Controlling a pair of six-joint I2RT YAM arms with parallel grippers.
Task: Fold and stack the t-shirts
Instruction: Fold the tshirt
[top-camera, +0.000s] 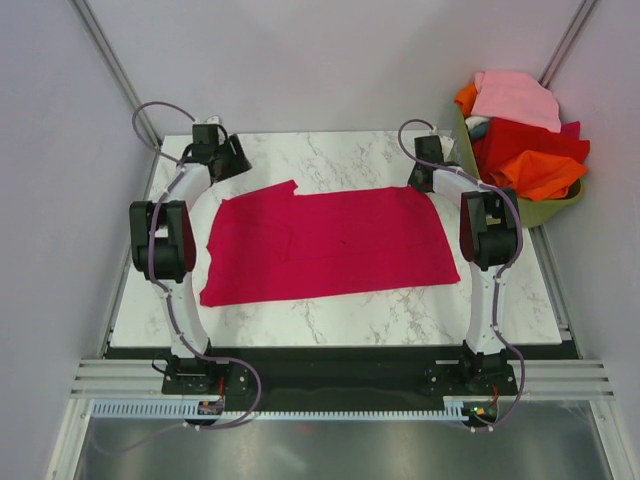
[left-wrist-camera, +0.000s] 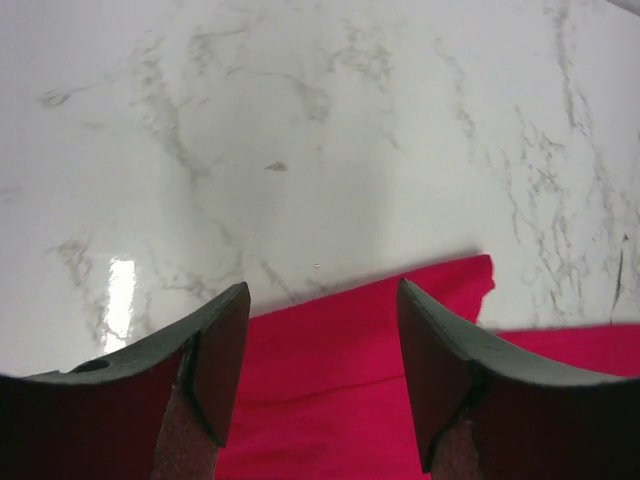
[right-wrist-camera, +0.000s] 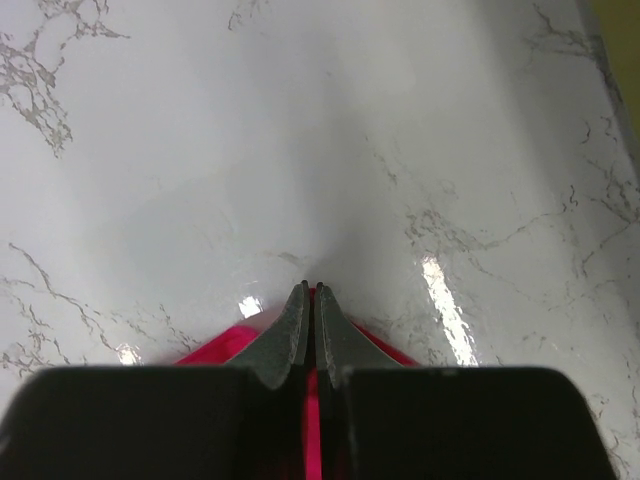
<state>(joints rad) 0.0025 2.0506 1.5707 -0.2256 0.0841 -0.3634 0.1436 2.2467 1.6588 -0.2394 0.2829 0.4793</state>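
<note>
Mid-table, crimson t-shirt (top-camera: 330, 245) lies flat. Left gripper (left-wrist-camera: 322, 300) spread wide over far-left edge, holding nothing. Right gripper (right-wrist-camera: 312, 292) closed, apparently pinching far-right corner. Risk: one-sided pull skews cloth; thin pinch slips.

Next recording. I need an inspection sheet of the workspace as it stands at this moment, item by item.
Surface: white marbled table, glossy.
Job's things: crimson t-shirt spread flat mid-table; pink shirt, red shirt and orange shirt heaped in the basket.
Clutter: nothing seen.
Grippers: left gripper open, over the crimson t-shirt's far left edge; right gripper shut, apparently pinching its far right corner, with red cloth showing between the fingers.
Cables: purple cables loop along both arms, off the cloth.
Surroundings: green basket at the table's far right corner; plain pale walls.
</note>
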